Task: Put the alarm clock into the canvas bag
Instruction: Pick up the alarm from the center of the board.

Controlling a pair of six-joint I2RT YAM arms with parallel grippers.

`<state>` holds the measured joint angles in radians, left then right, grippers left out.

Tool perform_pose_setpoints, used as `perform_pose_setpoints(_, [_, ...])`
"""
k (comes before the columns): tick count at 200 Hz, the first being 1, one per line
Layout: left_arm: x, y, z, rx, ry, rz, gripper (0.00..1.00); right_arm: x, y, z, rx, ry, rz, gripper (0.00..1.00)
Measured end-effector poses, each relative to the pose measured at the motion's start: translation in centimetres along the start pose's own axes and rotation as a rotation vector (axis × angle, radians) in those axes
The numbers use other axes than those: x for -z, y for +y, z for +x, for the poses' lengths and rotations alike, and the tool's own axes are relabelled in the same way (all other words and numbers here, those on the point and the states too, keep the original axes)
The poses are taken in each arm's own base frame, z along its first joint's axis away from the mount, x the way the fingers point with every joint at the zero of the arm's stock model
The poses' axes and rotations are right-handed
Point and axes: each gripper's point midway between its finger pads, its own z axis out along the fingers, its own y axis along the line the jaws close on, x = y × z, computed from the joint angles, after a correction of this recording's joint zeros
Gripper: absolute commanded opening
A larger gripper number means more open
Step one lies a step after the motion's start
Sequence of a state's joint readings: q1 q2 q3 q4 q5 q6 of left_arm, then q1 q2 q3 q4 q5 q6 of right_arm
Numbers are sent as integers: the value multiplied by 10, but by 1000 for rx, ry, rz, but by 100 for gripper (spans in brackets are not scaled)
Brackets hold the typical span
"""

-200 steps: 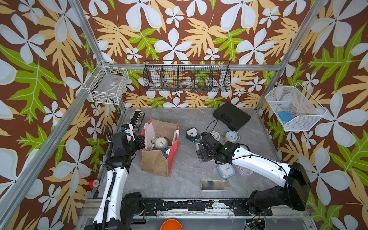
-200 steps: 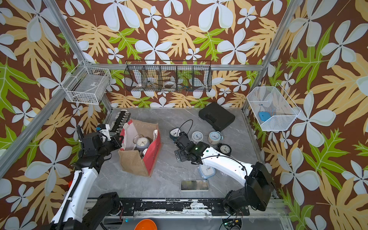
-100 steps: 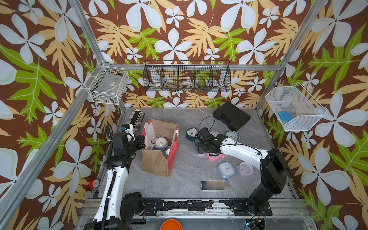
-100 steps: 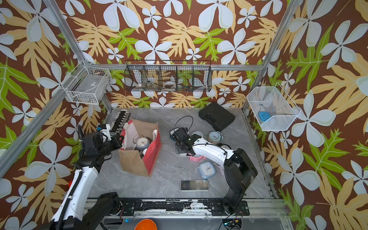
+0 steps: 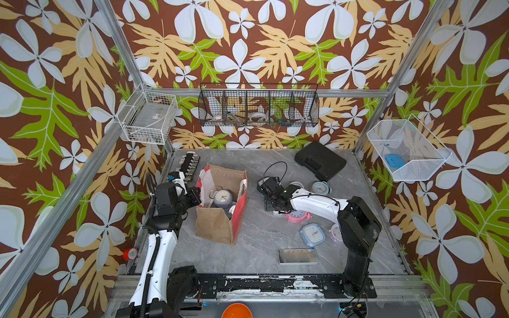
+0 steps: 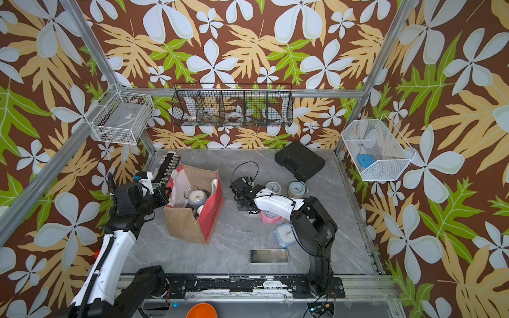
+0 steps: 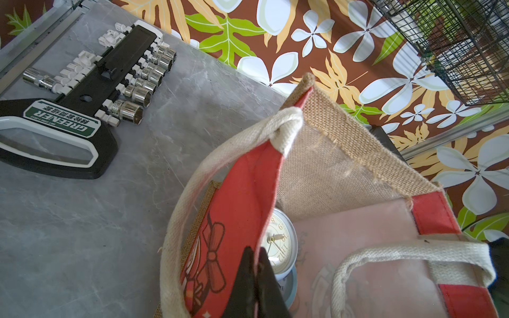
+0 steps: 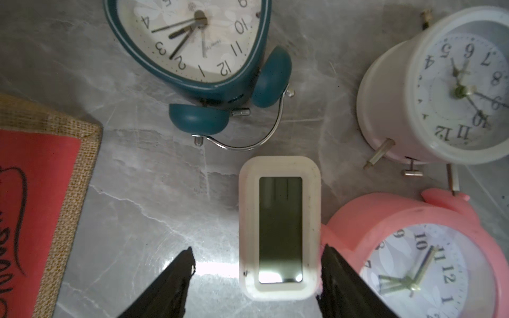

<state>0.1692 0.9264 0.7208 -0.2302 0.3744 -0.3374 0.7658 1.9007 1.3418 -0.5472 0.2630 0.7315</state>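
on the counter (image 8: 137, 192) beside the canvas bag (image 5: 217, 228), the right hand (image 8: 259, 256) has swung over the white digital alarm clock (image 8: 279, 225). it is narrowing, jaws astride the clock, not yet gripping. the left hand (image 7: 255, 264) stays clenched on the bag's red rim. a grasp looks imminent.

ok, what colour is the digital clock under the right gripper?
Cream-white case, dark grey screen. The digital clock shows best in the right wrist view.

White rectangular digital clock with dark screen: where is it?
In the right wrist view the white digital clock lies face up on the grey table between the right gripper's open fingers, beside the pink round clock, right of the canvas bag.
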Motion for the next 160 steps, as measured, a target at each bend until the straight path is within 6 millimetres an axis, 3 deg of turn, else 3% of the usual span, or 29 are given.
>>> perform_pose_setpoints(75, [0,0,0,0,0,0,0,-18,-7,7,9,17,50,79])
perform_pose_setpoints(160, [1,0,0,-1,-2,1,0,-32,-8,15,5,36,47,74])
